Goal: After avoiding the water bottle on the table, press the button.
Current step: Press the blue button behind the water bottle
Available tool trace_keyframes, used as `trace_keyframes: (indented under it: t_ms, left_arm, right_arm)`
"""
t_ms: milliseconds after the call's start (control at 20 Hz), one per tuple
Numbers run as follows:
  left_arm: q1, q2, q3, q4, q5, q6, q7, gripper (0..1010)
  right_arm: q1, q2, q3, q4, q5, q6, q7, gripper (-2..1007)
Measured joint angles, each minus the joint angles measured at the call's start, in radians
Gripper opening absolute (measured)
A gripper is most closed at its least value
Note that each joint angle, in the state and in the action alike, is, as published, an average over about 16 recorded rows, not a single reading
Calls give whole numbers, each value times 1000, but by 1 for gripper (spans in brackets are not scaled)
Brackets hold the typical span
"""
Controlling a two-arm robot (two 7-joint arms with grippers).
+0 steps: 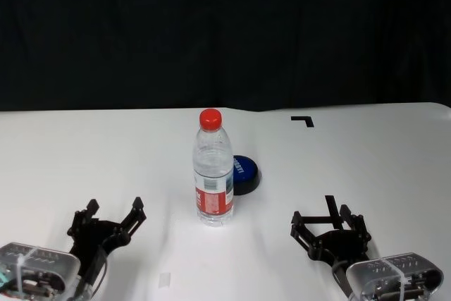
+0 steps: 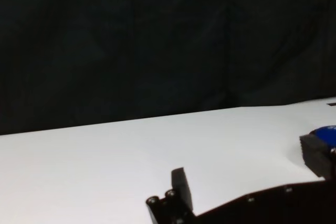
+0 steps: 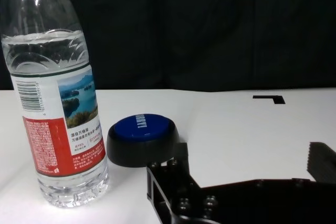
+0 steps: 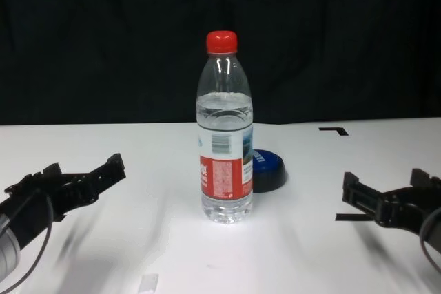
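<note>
The water bottle [image 1: 213,174] stands upright at the middle of the white table [image 1: 84,153], with a red cap. The dark blue button [image 1: 246,174] lies just behind and right of it, partly hidden by it. Both also show in the chest view, bottle [image 4: 225,163] and button [image 4: 270,169], and in the right wrist view, bottle [image 3: 55,103] and button [image 3: 142,137]. My left gripper [image 1: 113,215] is open and empty near the front left. My right gripper [image 1: 325,218] is open and empty near the front right, apart from the button.
A black tape corner mark [image 1: 303,120] lies at the back right of the table. A small pale strip [image 1: 163,280] lies near the front edge. A dark curtain closes the back.
</note>
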Motion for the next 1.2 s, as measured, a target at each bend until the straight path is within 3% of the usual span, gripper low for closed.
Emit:
trace_keyframes:
  t_ms: [750,1200]
  left_arm:
    - [0,0,-1,0,1,-1,-2,1010]
    - [-7,6,-11,-3,14,-1,-30,1010]
  right_arm:
    - [0,0,0,0,0,0,0,1003]
    - [0,0,0,0,0,0,0,1003]
